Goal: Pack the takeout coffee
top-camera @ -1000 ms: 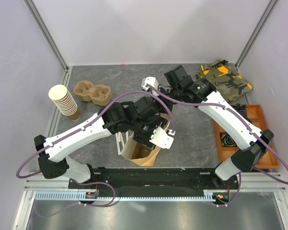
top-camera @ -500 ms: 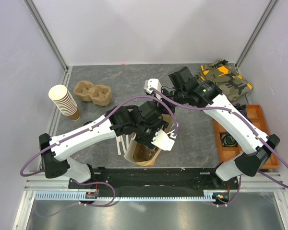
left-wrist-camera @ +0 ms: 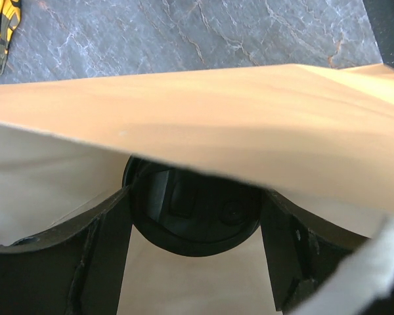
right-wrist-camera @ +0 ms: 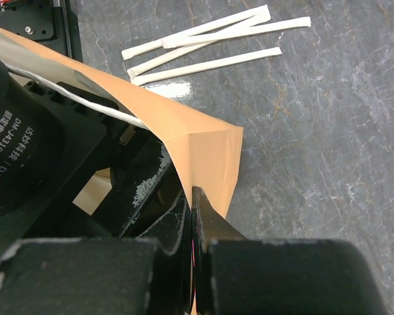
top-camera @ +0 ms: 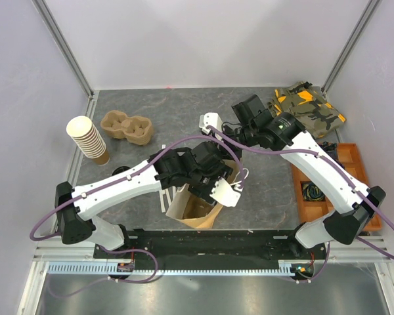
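The takeout coffee (left-wrist-camera: 194, 213) is inside the paper bag (left-wrist-camera: 249, 118), low between its walls and directly under the left gripper (left-wrist-camera: 194, 197). In the left wrist view only its round black lid shows, seen from above. So the cup stands upright, with its long axis vertical and the lid pointing up at the wrist. The base points toward the bag's floor, which I cannot see.

The 2 fingers (left-wrist-camera: 98, 256) of this gripper stand wide, one on each side of the lid, and their inner edges seem to touch its rim. I judge they are clamped on the cup, not free of it. One wall of the bag leans over the upper part of the lid.

The right gripper (right-wrist-camera: 193, 197) has its jaws together on the bag's upper edge, at a folded corner, and holds the mouth open on that side.

The left arm is the nearer one — its gripper is in the bag. The coming move, as I judge, goes along the cup's axis — lower the cup further into the bag, then open the fingers.
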{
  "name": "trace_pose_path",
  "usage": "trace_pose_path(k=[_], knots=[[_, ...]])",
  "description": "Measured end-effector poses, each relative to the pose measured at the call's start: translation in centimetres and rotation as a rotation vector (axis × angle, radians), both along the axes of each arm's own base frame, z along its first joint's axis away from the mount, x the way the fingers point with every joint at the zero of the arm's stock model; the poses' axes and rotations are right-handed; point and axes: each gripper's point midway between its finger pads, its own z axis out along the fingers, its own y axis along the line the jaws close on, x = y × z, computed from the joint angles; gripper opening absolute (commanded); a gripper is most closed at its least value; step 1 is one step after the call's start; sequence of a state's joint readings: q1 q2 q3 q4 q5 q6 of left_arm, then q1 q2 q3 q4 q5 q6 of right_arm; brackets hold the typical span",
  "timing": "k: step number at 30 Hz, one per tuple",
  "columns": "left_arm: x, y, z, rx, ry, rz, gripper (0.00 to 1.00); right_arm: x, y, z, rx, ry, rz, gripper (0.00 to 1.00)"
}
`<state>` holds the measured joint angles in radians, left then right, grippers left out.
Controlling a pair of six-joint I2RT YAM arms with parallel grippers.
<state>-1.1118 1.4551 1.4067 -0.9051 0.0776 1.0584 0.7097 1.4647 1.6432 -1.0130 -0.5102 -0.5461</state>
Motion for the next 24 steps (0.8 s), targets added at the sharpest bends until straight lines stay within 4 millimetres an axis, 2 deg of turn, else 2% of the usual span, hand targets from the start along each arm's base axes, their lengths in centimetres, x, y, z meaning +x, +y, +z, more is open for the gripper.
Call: trace_pose_path(k=[8, 24], knots=[[0.6, 0.1, -0.2, 0.012, -0.036, -0.007, 0.28, 0.1, -0.2, -0.2, -0.011, 0.0, -0.004, 0.0], [0.7, 0.0, -2.4, 0.015, -0.035, -0.008, 0.27, 0.6, -0.8, -2.1, -0.066, -0.035, 0.0, 0.0]])
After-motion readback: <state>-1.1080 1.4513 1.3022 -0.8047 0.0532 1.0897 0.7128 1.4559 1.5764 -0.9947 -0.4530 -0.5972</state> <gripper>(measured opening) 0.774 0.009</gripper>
